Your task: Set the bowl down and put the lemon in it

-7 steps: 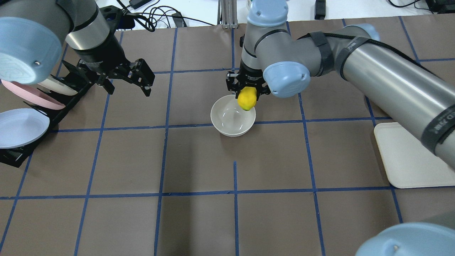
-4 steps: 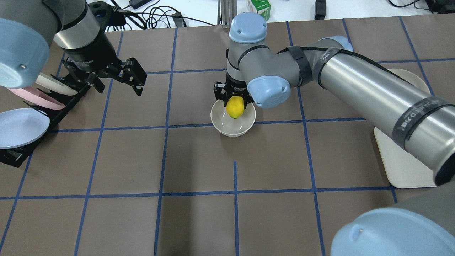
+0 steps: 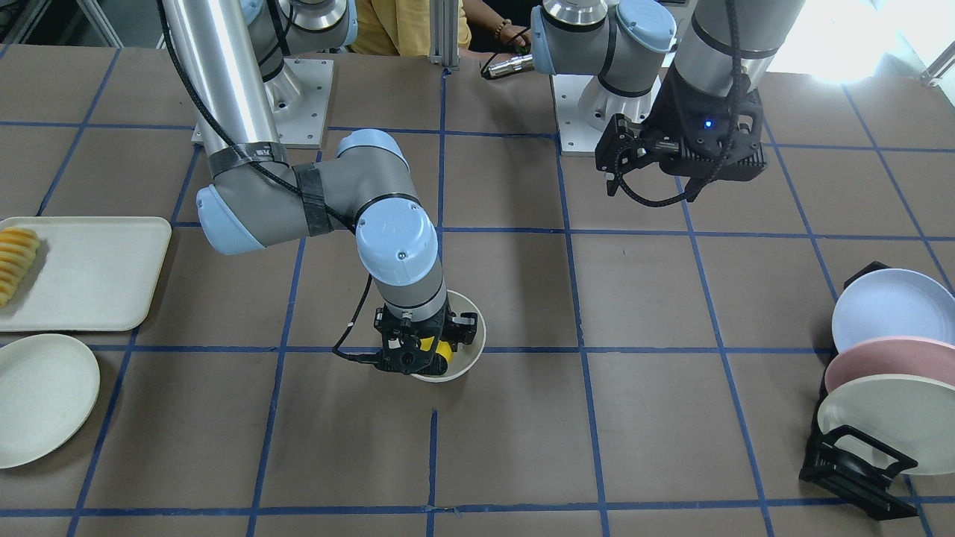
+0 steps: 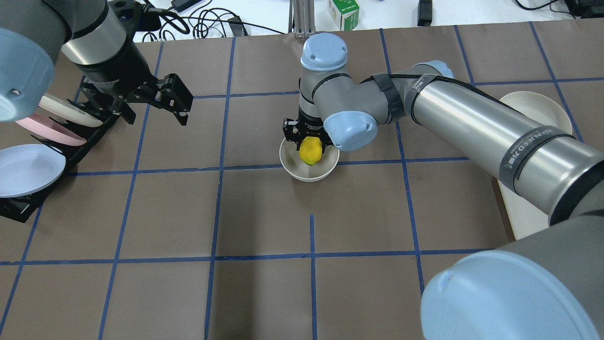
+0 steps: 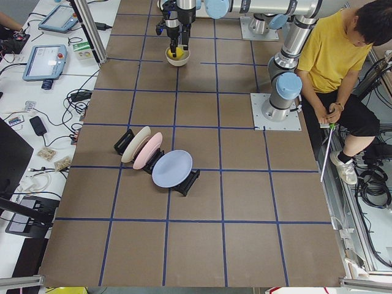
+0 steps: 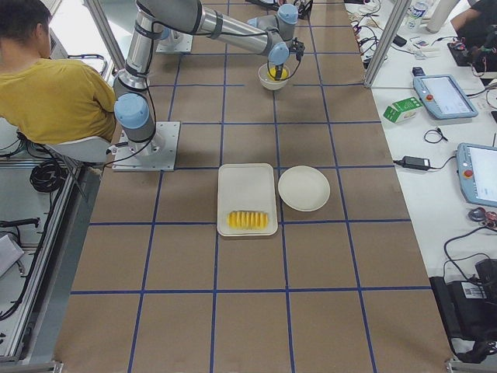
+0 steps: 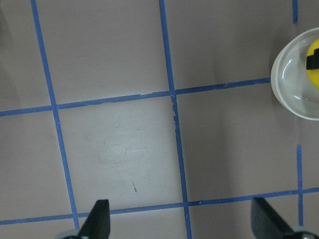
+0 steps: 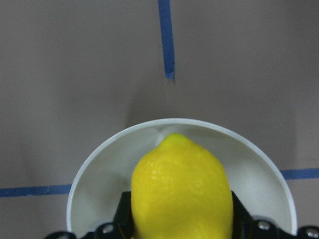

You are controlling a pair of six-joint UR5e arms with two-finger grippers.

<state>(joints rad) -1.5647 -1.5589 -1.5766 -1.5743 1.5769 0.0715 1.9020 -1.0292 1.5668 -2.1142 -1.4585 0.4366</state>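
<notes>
The off-white bowl stands upright near the table's middle; it also shows in the front view and the left wrist view. My right gripper is shut on the yellow lemon and holds it low inside the bowl. The right wrist view shows the lemon between the fingers, above the bowl's glossy inside. I cannot tell whether the lemon touches the bottom. My left gripper hangs open and empty above the table, well left of the bowl; its fingers stand wide apart.
A black rack with several plates stands at the left edge. A cream tray with a ridged bread roll and a flat plate lie on my right side. A person sits beside the robot base.
My right gripper has moved left and down with the lemon, from the bowl's far right rim to low inside the bowl. My left arm has drawn back slightly to the left.
</notes>
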